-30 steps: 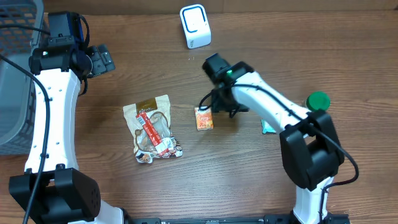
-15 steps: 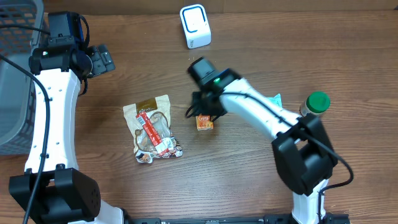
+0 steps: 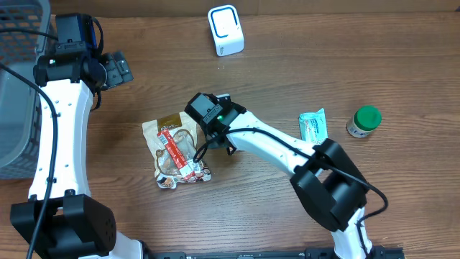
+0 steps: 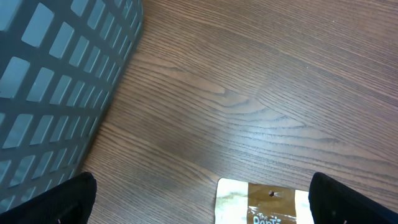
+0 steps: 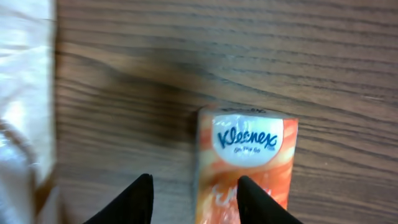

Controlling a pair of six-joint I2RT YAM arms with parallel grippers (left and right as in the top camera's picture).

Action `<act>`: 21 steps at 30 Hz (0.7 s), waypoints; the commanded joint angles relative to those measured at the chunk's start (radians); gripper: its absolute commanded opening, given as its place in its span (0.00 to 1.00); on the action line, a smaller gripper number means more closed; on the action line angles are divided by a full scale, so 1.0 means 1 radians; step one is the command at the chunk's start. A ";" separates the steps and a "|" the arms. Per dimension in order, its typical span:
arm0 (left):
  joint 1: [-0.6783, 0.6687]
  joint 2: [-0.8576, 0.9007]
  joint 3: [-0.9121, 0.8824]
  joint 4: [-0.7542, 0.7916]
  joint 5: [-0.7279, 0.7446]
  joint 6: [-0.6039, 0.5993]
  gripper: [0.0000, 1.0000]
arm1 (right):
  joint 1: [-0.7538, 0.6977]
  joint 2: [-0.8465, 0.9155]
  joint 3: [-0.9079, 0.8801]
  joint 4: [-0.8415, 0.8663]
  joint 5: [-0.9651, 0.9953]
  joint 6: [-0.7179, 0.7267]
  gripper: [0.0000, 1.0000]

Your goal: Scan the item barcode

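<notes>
Wood table (image 5: pixel 186 50), Kleenex pack (image 5: pixel 249 155) lengthwise toward the half-open right hand (image 5: pixel 194 186), logo end farthest.

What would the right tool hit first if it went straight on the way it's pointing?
Most likely the orange Kleenex pack lying on the table. The right tool points down at it, with one finger seemingly over the pack's edge rather than beside it, though depth is hard to judge.

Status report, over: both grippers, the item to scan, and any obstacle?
Left gripper open, nothing held. Right gripper open at Kleenex pack, no grip seen. Snack bag lies close beside pack.
</notes>
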 commanded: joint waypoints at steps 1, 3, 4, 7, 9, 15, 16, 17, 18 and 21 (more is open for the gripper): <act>0.000 -0.011 0.014 0.002 0.004 -0.021 1.00 | -0.003 0.022 -0.002 -0.002 0.034 0.024 0.42; 0.000 -0.011 0.014 0.002 0.004 -0.021 1.00 | -0.003 0.029 -0.002 -0.012 0.034 0.030 0.40; 0.000 -0.011 0.014 0.002 0.004 -0.021 1.00 | -0.003 0.034 -0.002 -0.014 0.034 0.030 0.40; 0.000 -0.011 0.014 0.002 0.004 -0.021 1.00 | -0.003 0.050 -0.002 -0.015 0.034 0.030 0.40; 0.000 -0.011 0.014 0.002 0.004 -0.021 1.00 | -0.003 0.064 -0.002 -0.016 0.034 0.030 0.39; 0.000 -0.011 0.014 0.002 0.004 -0.021 1.00 | -0.003 0.079 -0.002 -0.031 0.034 0.030 0.30; 0.000 -0.011 0.014 0.002 0.004 -0.021 1.00 | -0.003 0.079 -0.002 -0.031 0.034 0.030 0.28; 0.000 -0.011 0.014 0.002 0.004 -0.021 1.00 | -0.003 0.079 -0.002 -0.031 0.034 0.030 0.26; 0.000 -0.011 0.014 0.002 0.004 -0.021 1.00 | -0.003 0.079 -0.002 -0.031 0.033 0.030 0.25; 0.000 -0.011 0.014 0.002 0.004 -0.021 1.00 | -0.003 0.079 -0.001 -0.030 0.034 0.029 0.17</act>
